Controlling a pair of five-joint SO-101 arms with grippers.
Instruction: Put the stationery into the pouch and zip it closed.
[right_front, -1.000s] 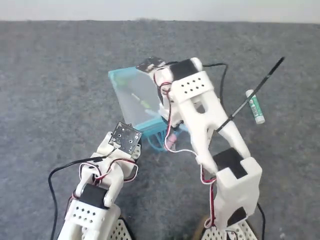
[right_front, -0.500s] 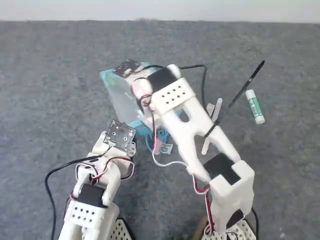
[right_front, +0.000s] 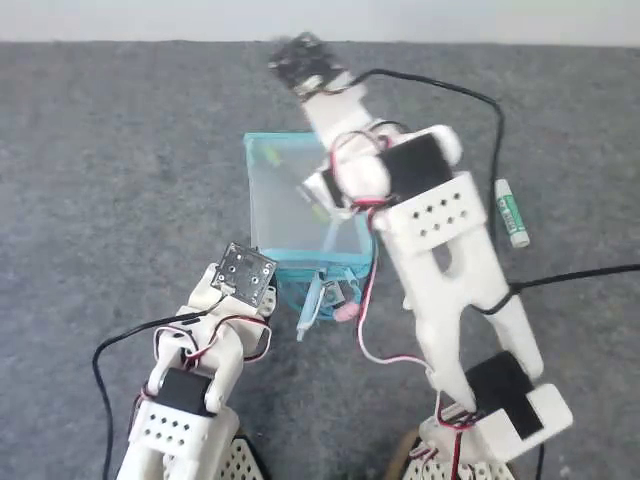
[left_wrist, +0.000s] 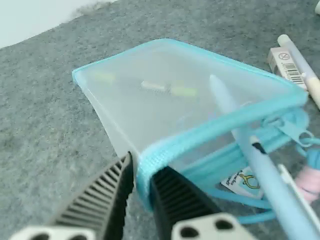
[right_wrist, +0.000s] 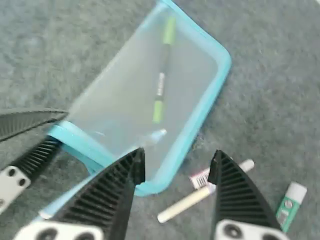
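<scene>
The translucent pouch (right_front: 300, 205) with cyan edging lies on the grey carpet, a green pen (right_wrist: 161, 85) inside it. My left gripper (left_wrist: 142, 182) is shut on the corner of the pouch's (left_wrist: 165, 100) open zipper edge. A light-blue pen (left_wrist: 260, 165) sticks halfway out of that opening, also seen as the light-blue pen (right_front: 312, 300) from above. My right gripper (right_wrist: 176, 162) hangs open above the pouch (right_wrist: 145, 100), holding nothing. A white pen (right_wrist: 200, 196), a small barcoded box (right_wrist: 200, 177) and a green glue stick (right_front: 512, 212) lie on the carpet beside the pouch.
The zipper pull (left_wrist: 295, 132) and a pink item (left_wrist: 306, 180) sit by the pouch's opening. The right arm (right_front: 440, 250) crosses above the pouch's right side, its black cable (right_front: 585, 272) trailing right. Bare carpet spreads to the left and far side.
The right arm has lifted and stretched farther out over the pouch. The pouch has turned squarer and lies flatter. The left gripper has kept its hold on the pouch's edge.
</scene>
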